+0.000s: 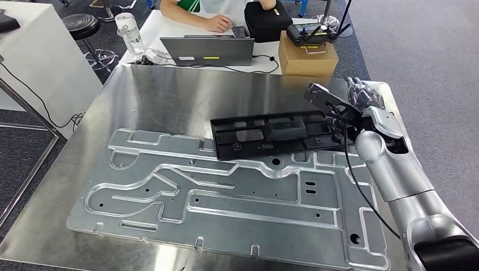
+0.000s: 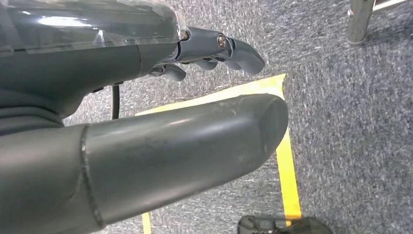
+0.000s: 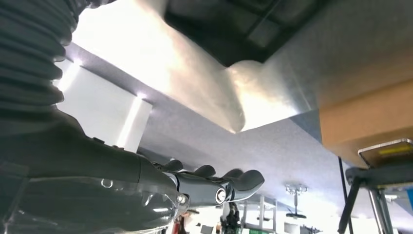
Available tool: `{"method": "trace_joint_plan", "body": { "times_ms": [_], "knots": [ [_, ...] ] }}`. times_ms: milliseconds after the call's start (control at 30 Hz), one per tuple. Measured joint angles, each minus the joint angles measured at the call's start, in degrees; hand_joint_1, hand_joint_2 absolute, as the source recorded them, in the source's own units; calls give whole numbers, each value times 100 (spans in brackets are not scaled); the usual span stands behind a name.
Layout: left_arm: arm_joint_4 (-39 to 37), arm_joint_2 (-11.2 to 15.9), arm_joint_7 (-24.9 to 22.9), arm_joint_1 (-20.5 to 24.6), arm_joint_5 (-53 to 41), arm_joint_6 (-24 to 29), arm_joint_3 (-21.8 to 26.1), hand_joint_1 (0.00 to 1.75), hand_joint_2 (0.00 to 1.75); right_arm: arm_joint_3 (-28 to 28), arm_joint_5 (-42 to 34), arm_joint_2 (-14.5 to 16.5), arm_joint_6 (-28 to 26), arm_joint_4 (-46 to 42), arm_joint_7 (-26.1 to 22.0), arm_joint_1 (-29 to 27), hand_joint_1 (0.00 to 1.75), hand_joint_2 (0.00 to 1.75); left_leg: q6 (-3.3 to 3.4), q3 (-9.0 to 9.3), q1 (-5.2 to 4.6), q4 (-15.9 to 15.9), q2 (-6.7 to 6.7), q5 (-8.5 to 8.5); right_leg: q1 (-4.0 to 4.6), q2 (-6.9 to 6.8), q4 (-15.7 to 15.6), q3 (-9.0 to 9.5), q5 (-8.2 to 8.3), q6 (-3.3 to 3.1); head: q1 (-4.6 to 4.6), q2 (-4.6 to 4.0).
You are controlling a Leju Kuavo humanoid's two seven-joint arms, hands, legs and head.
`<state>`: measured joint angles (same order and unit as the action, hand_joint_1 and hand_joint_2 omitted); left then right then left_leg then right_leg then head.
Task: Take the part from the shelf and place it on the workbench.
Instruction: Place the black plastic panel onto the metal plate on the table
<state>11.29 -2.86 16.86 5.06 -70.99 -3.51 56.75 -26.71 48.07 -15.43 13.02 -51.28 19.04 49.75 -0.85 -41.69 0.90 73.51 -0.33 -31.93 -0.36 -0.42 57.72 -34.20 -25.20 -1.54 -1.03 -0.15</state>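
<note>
Lying flat on the workbench (image 1: pixel 169 96), a black, ribbed part (image 1: pixel 271 134).

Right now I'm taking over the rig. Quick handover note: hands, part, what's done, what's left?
Right hand: open, holding nothing, just past the right end of the part, fingers apart.
Left hand: hanging over carpet, fingers loosely curled, holding nothing.
Part: black, lies flat on the workbench, its near edge overlapping the metal plate.
Done: part is on the workbench and looks released.
Left: pull the right arm clear; check the part sits steady.
</note>
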Motion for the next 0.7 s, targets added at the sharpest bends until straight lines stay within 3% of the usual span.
{"method": "trace_joint_plan", "body": {
  "times_ms": [100, 167, 267, 333, 433, 467, 500, 533, 633, 700],
  "knots": [
    [1, 4, 1, 9, -4, -1, 28, 0, 0, 0, 76, 35, 19, 16, -20, -8, 0, 175, -35, 494, 40, -994, 4, 505, -21, 8, 105, -13, -70, 73, 0, 0],
    [-1, 7, 3, 18, -11, -3, 43, 0, 0, 0, 143, 51, 62, 32, -52, 3, 0, 175, 10, 685, 36, -1378, -10, 582, -2, 15, 174, -45, -109, 139, -7, 0],
    [-1, 5, 2, 9, -21, -9, 52, 0, 0, 0, 211, 80, 127, 70, -102, 7, 0, 175, 129, 677, 18, -1401, -19, 590, -1, 26, 177, -67, -101, 214, -12, 0],
    [-1, 4, 4, 15, -27, -10, 54, 0, 0, 0, 244, 92, 132, 97, -131, 13, 0, 175, 202, 680, 33, -1429, -16, 623, -18, 30, 367, -145, -247, 259, -14, 0],
    [-1, 4, 17, 13, -31, -10, 54, 0, 0, 0, 328, 104, -21, 124, -195, -17, 0, 175, 254, 679, 25, -1441, -16, 633, -34, 31, 1382, -605, -763, 307, -15, 0],
    [-1, 4, 24, 8, -31, -9, 55, 0, 0, 0, 373, 114, -130, 127, -221, -51, 0, 175, 258, 680, 15, -1440, -16, 631, -34, 31, 1681, -753, -853, 309, -15, 0],
    [-1, 4, 33, 5, -31, -9, 56, 0, 0, 0, 417, 126, -251, 124, -242, -92, 0, 175, 261, 683, 4, -1440, -17, 629, -32, 31, 1798, -820, -839, 297, -15, 0],
    [-1, 4, 44, 3, -31, -7, 57, 0, 0, 1, 465, 138, -391, 104, -268, -133, 0, 131, 263, 690, -10, -1440, -20, 627, -25, 32, 1682, -774, -711, 270, -15, 0],
    [-1, -13, 97, -3, -25, 8, 67, 0, 0, 65, 649, 198, -1025, -188, -427, -327, 0, 0, 261, 711, -48, -1442, -30, 617, 41, 29, 568, -255, -179, 98, -13, 0],
    [-1, -36, 132, -22, -13, 25, 94, 0, 0, 213, 742, 314, -1580, -634, -604, -612, 0, 0, 224, 708, -36, -1448, -26, 610, 100, 21, 194, -80, -99, 14, -11, 0]
  ]
}}
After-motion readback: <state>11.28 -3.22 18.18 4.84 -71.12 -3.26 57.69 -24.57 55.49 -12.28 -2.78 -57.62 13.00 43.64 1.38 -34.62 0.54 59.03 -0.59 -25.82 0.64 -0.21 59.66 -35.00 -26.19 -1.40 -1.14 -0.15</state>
